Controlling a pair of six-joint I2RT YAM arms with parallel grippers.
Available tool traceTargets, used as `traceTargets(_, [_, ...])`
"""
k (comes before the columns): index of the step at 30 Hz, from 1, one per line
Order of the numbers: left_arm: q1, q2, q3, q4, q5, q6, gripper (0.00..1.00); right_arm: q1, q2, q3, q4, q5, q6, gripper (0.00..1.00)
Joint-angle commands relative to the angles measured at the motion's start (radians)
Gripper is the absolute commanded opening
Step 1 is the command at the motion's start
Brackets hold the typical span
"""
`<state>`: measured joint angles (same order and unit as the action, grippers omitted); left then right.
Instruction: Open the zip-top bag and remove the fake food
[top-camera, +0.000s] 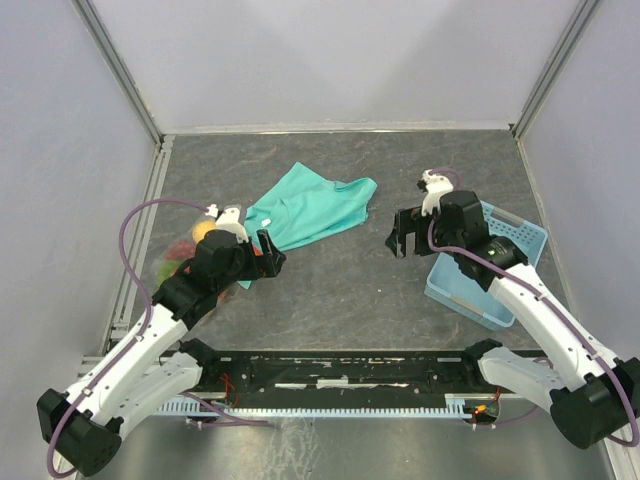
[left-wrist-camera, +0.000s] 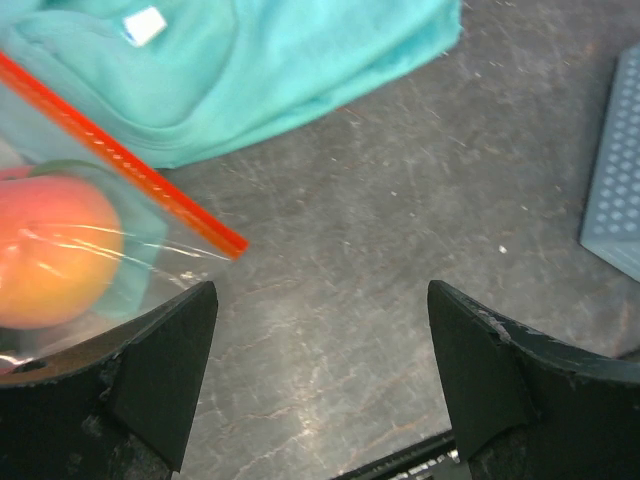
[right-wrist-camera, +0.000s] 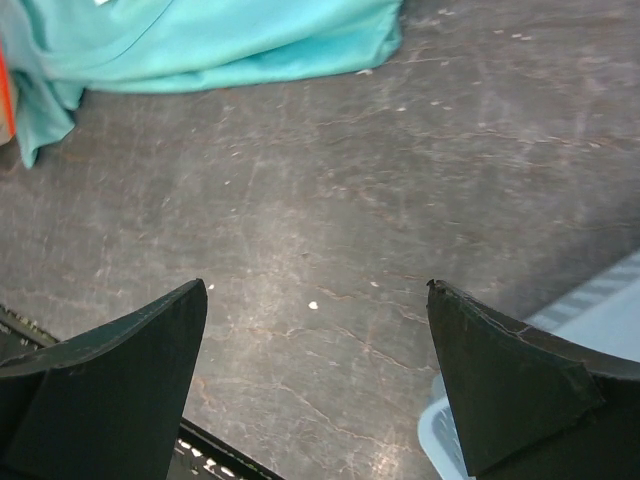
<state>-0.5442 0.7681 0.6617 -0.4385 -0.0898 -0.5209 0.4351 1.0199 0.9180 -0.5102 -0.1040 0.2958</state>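
Note:
The clear zip-top bag (top-camera: 178, 262) lies at the table's left edge, mostly hidden under my left arm, with fake food showing through it. In the left wrist view its orange-red zip strip (left-wrist-camera: 120, 160) runs diagonally and an orange-pink peach (left-wrist-camera: 50, 250) sits inside the bag (left-wrist-camera: 150, 240). My left gripper (top-camera: 268, 252) (left-wrist-camera: 320, 300) is open and empty, hovering just right of the bag's zip corner. My right gripper (top-camera: 398, 240) (right-wrist-camera: 318, 290) is open and empty over bare table, left of the blue basket.
A teal cloth (top-camera: 310, 210) lies crumpled at the middle back, its edge under the bag (left-wrist-camera: 260, 60) (right-wrist-camera: 200, 40). A light blue perforated basket (top-camera: 495, 265) stands at the right under my right arm (left-wrist-camera: 615, 180) (right-wrist-camera: 470, 440).

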Motion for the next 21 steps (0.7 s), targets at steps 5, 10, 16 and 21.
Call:
traceTargets(5, [-0.013, 0.134, 0.085, -0.057, -0.272, 0.069, 0.83, 0.039, -0.038, -0.11, 0.216, -0.173, -0.064, 0.99])
traceTargets(10, [-0.015, 0.367, 0.226, -0.208, -0.554, 0.065, 0.8, 0.042, -0.031, -0.121, 0.253, -0.214, -0.069, 0.99])
traceTargets(16, [-0.02, 0.605, 0.41, -0.294, -0.686, 0.02, 0.8, 0.044, -0.008, -0.152, 0.316, -0.223, -0.053, 0.99])
traceTargets(21, [0.023, 0.835, 0.601, -0.322, -0.773, 0.065, 0.79, 0.044, -0.015, -0.158, 0.32, -0.214, -0.055, 0.99])
